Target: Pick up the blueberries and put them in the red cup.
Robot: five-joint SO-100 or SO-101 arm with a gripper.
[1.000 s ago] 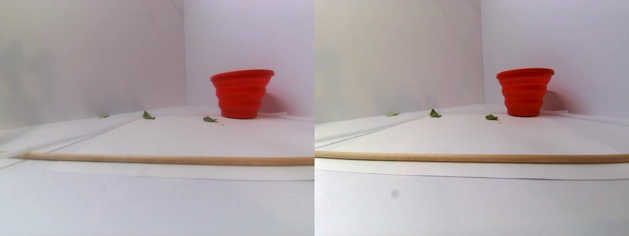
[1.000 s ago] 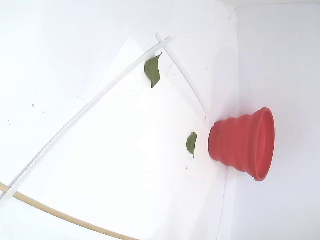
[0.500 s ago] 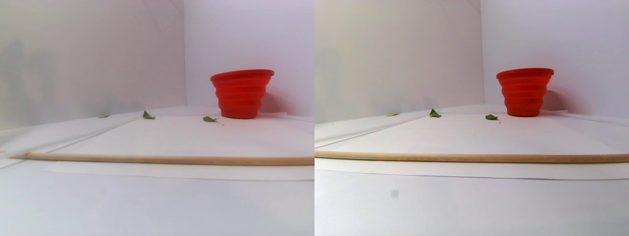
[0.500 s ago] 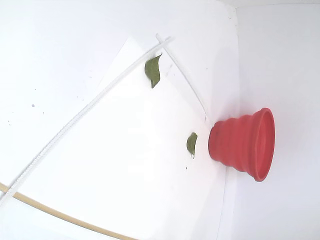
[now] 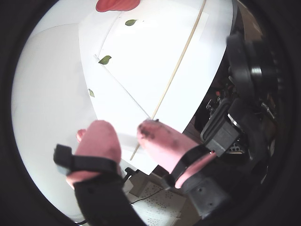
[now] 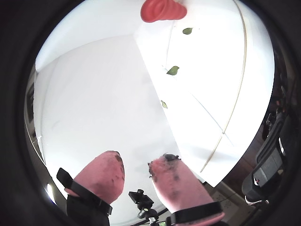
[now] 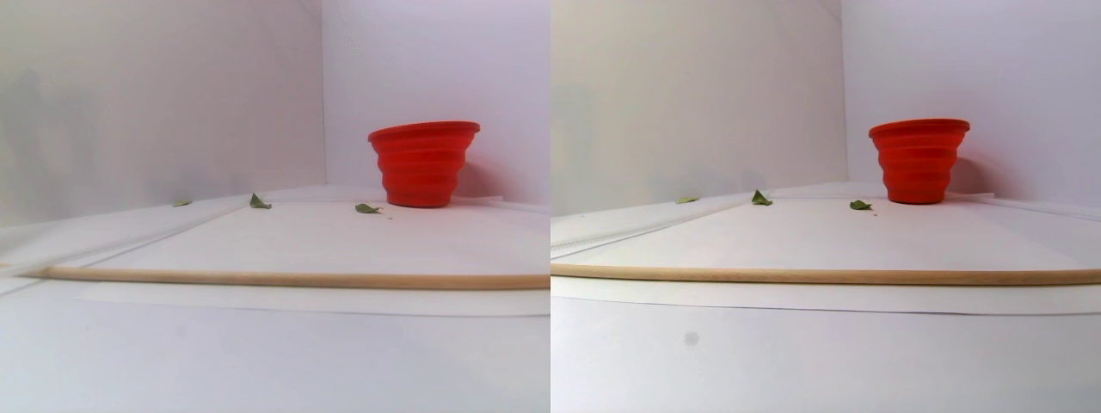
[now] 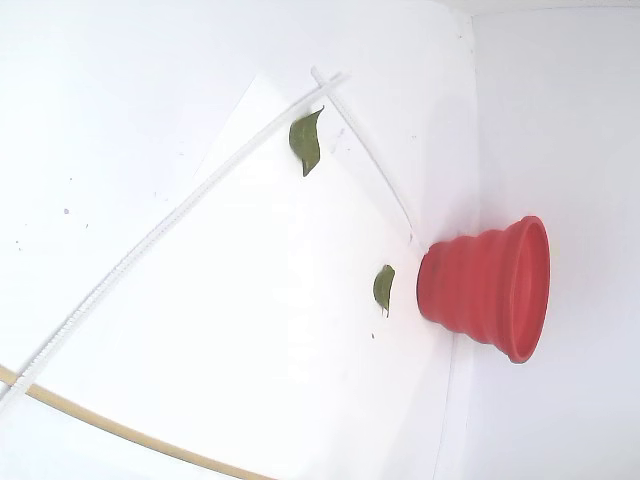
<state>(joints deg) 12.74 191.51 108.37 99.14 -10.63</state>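
The red cup (image 8: 490,288), ribbed and tapering, stands upright near the white back walls, also seen in the stereo pair view (image 7: 424,163). It shows small at the top edge of both wrist views (image 5: 115,4) (image 6: 162,10). No blueberries show in any view. My gripper (image 5: 124,132) (image 6: 138,162) hangs far back from the cup, over the table's near edge. Its pink, dark-smudged fingertips (image 6: 109,165) stand apart with nothing between them, so it is open. Neither the stereo pair view nor the fixed view shows the gripper.
Green leaves (image 8: 306,140) (image 8: 383,287) (image 7: 181,203) lie on the white sheet near the cup. A long wooden rod (image 7: 292,279) (image 8: 120,428) crosses the table in front. A white ribbed strip (image 8: 150,240) runs diagonally. Black hardware (image 5: 244,117) sits beside the table edge.
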